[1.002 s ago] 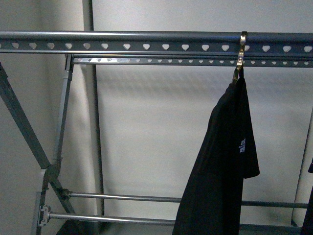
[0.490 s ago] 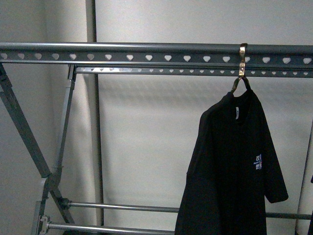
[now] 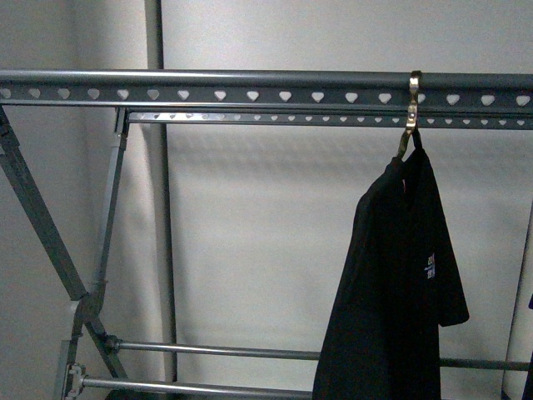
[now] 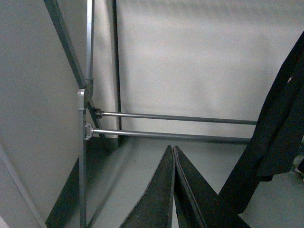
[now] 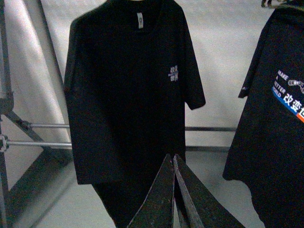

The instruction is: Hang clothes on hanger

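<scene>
A black short-sleeved T-shirt (image 3: pixel 400 283) hangs from a brass hook (image 3: pixel 413 104) over the grey rack's top rail (image 3: pixel 216 87), which has a row of heart-shaped holes. The shirt is turned partly side-on, with a small white print on its chest. It faces me in the right wrist view (image 5: pixel 123 90), just beyond my right gripper (image 5: pixel 171 156), which is shut and empty. My left gripper (image 4: pixel 172 148) is shut and empty, low and left of the shirt's hem (image 4: pixel 275 128). Neither gripper shows in the front view.
A second black shirt (image 5: pixel 278 123) with "MAKE A BETTER" lettering and blue-and-red underlined characters hangs to the right. The rack's lower cross bars (image 4: pixel 175 135) and slanted leg (image 3: pixel 37 217) stand at the left. A pale wall is behind.
The hanging shirt swung on its hook: edge-on a second ago, then facing me, now turning back side-on. The view shifted slightly.
</scene>
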Robot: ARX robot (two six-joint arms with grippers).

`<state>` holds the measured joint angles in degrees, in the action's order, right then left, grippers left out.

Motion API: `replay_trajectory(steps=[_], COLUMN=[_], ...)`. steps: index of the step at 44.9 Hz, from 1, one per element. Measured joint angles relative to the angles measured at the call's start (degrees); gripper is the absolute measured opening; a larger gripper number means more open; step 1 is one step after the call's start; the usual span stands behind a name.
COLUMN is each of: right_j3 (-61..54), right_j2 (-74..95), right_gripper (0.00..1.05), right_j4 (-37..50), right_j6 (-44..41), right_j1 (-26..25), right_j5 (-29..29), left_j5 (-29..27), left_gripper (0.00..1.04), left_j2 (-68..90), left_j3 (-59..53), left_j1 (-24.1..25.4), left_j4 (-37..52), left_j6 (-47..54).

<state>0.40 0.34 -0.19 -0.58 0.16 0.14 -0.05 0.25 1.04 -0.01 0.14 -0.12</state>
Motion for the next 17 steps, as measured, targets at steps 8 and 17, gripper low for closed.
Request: replay_trajectory(steps=[8,17], right_j3=[0.0,0.0], right_j2=[-0.1,-0.1], right_gripper=[0.02,0.17], right_j4=[0.0,0.0], right_j6=[0.0,0.0], right_j1=[0.0,0.0], right_j5=[-0.1,-0.1], left_j5=[0.0,0.0], left_gripper=[0.04,0.24], left_j2=[0.0,0.0], left_j3=[0.0,0.0], left_j1=[0.0,0.0], left_j4=[0.0,0.0], left_j6=[0.0,0.0])
